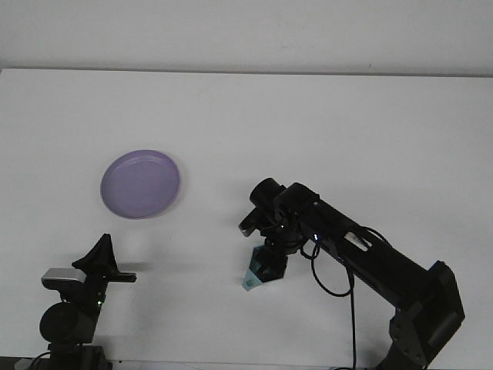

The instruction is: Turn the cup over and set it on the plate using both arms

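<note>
Looking forward over the white table (pixel 323 123), we find the teal cup (pixel 259 271) at the tip of our right gripper (pixel 266 266), low and a little right of the middle. The cup stands straight, with its handle pointing down and to the left in the picture and the rest mostly buried under the dark jaws. Which end is the mouth we cannot tell, since the gripper covers most of it. The jaws sit over the cup's upper part and look closed on it, the cup sticking out just below and left of them. Our left gripper (pixel 115 271) is well apart to the left of the cup, near the bottom corner, holding nothing; from this angle we cannot tell how its jaws stand. The purple plate (pixel 140 183) lies bare beyond the left gripper, well apart from the cup.
</note>
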Robot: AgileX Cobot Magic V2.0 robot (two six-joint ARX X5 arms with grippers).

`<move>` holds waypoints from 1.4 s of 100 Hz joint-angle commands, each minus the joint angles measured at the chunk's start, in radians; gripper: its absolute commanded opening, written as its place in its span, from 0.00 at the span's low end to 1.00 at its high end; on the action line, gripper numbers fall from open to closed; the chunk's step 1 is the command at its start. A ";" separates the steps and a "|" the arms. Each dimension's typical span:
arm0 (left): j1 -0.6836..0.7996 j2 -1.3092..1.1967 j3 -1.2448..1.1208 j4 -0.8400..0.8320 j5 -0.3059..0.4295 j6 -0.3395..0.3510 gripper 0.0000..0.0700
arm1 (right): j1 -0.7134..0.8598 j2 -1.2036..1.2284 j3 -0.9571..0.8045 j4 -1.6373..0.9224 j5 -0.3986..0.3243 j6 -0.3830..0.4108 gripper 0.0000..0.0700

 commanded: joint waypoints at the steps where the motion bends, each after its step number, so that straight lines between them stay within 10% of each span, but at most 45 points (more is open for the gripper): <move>1: -0.001 -0.002 -0.019 0.010 0.002 -0.002 0.02 | -0.003 -0.004 0.055 -0.011 -0.003 -0.019 0.52; 23: -0.001 -0.002 -0.019 0.010 0.002 -0.020 0.02 | -0.044 -0.063 0.226 -0.061 0.008 -0.021 0.56; 43: -0.001 -0.002 0.002 0.010 0.023 -0.196 0.02 | -0.128 -0.180 0.315 0.001 0.032 -0.002 0.56; 74: -0.005 0.075 0.227 -0.119 0.159 -0.252 0.02 | -0.355 -0.507 0.006 0.314 -0.073 0.023 0.56; 103: -0.044 0.413 0.543 -0.352 0.365 -0.115 0.02 | -0.516 -0.951 -0.583 0.766 -0.066 0.099 0.56; 128: -0.211 0.782 0.813 -0.617 0.388 0.013 0.03 | -0.557 -1.220 -0.877 0.908 0.038 0.084 0.56; 140: -0.309 0.959 0.943 -0.725 0.387 0.035 0.36 | -0.558 -1.312 -0.954 0.926 0.081 0.092 0.56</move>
